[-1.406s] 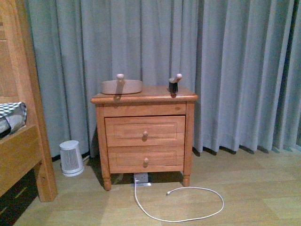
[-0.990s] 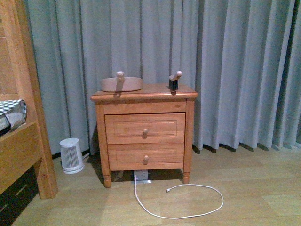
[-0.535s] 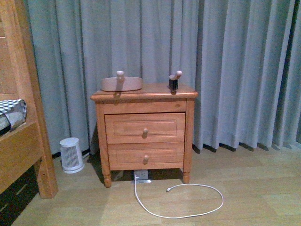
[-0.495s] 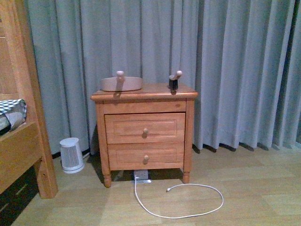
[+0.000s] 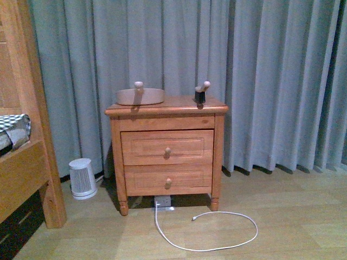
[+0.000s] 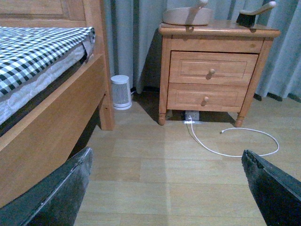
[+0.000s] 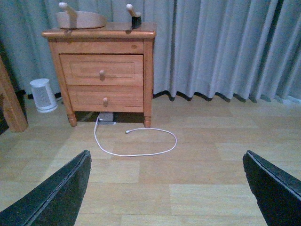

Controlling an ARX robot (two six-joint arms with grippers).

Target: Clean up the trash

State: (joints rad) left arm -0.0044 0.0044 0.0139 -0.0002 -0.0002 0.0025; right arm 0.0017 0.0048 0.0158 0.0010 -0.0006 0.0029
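Left tool [image 6: 167, 151] and right tool [image 7: 166, 153] are hanging spread apart; desk [image 5: 165, 110] with dustpan [image 5: 140, 97] and brush [image 5: 200, 95] is sitting slightly higher in front view than earlier.

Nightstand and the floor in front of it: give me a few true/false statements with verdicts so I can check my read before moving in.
1. The dustpan sits on top of the nightstand. True.
2. Both nightstand drawers are pulled open. False: both are shut.
3. A white cable lies looped on the floor in front of the nightstand. True.
4. The brush lies on the floor. False: it rests on the nightstand top, apart from the dustpan.
5. The left pincer is shut on a paper wad. False: it is open and empty, as is the right pincer.
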